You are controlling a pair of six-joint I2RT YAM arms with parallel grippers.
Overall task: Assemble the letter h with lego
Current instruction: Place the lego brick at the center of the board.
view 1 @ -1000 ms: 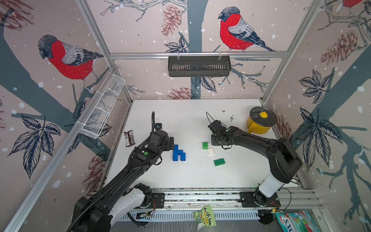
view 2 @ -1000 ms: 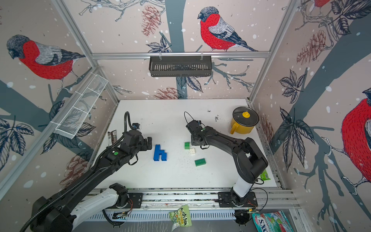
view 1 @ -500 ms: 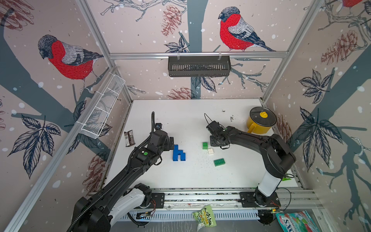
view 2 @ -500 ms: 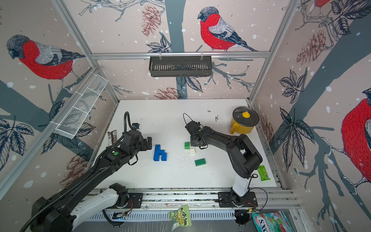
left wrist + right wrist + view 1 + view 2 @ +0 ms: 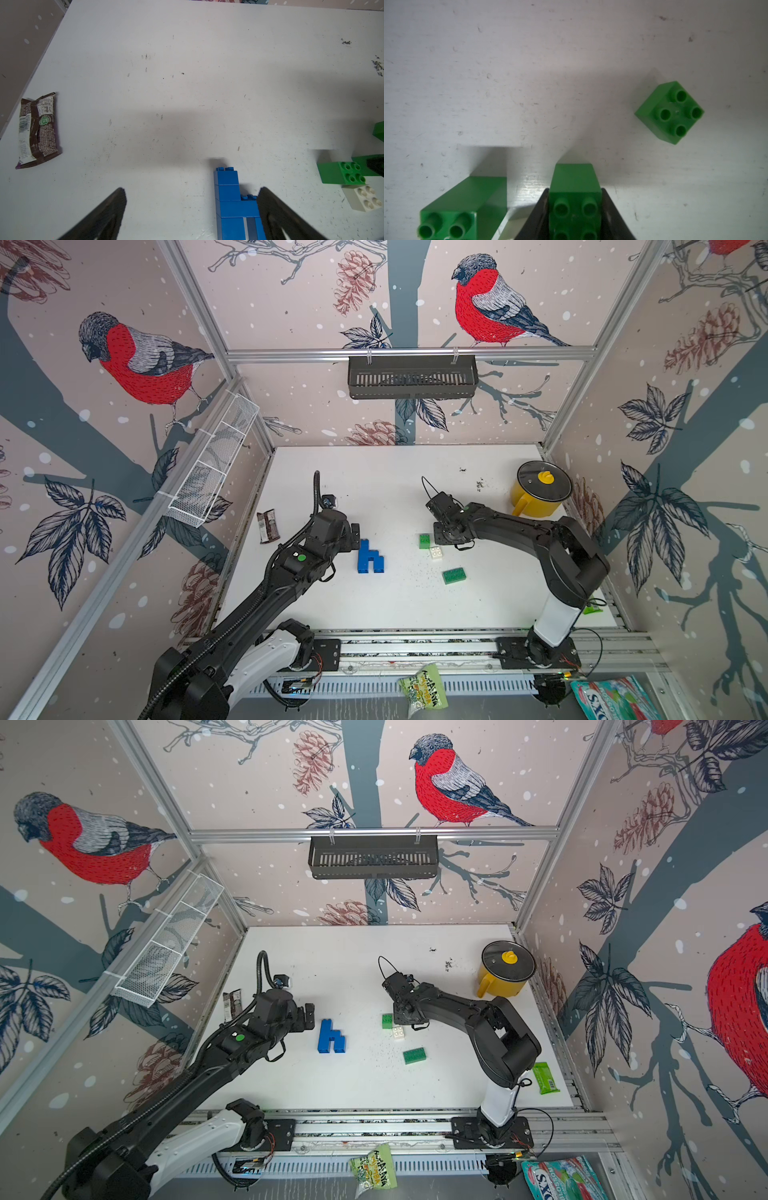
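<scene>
Just beside the blue lego h, which lies flat near the middle of the white table, the left gripper is spread wide and holds nothing. To its right, the right gripper has both fingers pressed against the sides of a green brick. More loose lego sits close by: a green cube just beside a white brick, a long green brick apart from them toward the front, and another green cube.
</scene>
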